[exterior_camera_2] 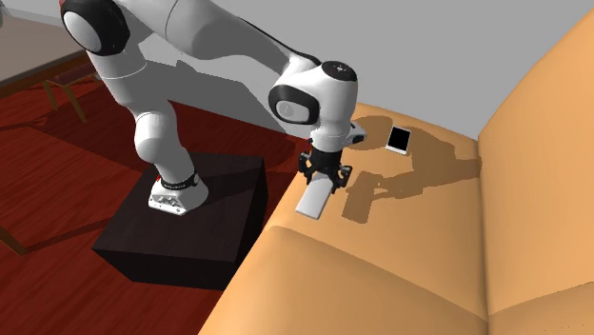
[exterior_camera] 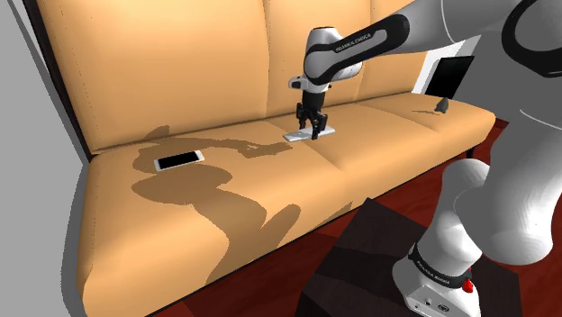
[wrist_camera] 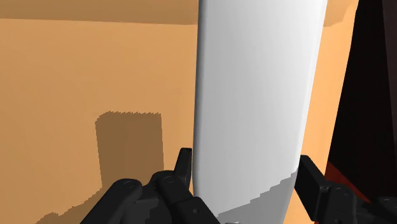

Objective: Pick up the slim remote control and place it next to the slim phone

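While it is clasped across its width by the black fingers of the gripper, one pressed to each long edge, the white slim remote control is seen well apart from the white slim phone, over the same tan sofa seat as the phone. Whether the remote is raised off the cushion cannot be told.

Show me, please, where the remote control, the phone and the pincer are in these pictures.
remote control (exterior_camera_2: 312, 202), second exterior view, on its pale top face just beyond the fingers.
phone (exterior_camera: 178, 159), shoulder view, on the middle of its white face.
pincer (exterior_camera: 312, 135), shoulder view, midway between its fingertips.
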`<action>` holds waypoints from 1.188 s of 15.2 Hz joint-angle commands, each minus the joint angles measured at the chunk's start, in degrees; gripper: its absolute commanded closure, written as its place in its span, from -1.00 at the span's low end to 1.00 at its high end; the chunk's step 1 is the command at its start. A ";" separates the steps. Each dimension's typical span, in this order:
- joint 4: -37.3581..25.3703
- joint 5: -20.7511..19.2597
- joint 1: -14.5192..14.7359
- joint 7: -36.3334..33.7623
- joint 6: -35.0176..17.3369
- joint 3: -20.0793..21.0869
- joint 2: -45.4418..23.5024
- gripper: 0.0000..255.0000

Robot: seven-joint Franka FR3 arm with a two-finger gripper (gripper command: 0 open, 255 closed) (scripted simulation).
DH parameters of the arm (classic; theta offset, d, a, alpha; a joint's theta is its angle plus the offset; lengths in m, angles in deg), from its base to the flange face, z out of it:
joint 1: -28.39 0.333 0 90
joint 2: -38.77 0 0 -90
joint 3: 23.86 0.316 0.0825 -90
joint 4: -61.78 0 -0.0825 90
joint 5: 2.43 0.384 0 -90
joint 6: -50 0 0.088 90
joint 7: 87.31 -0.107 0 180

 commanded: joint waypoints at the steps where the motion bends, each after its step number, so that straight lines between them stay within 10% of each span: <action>1: -0.78 0.51 1.46 -2.84 0.42 1.57 -0.48 1.00; 18: -15.88 7.46 11.36 -19.93 4.11 11.64 -13.26 1.00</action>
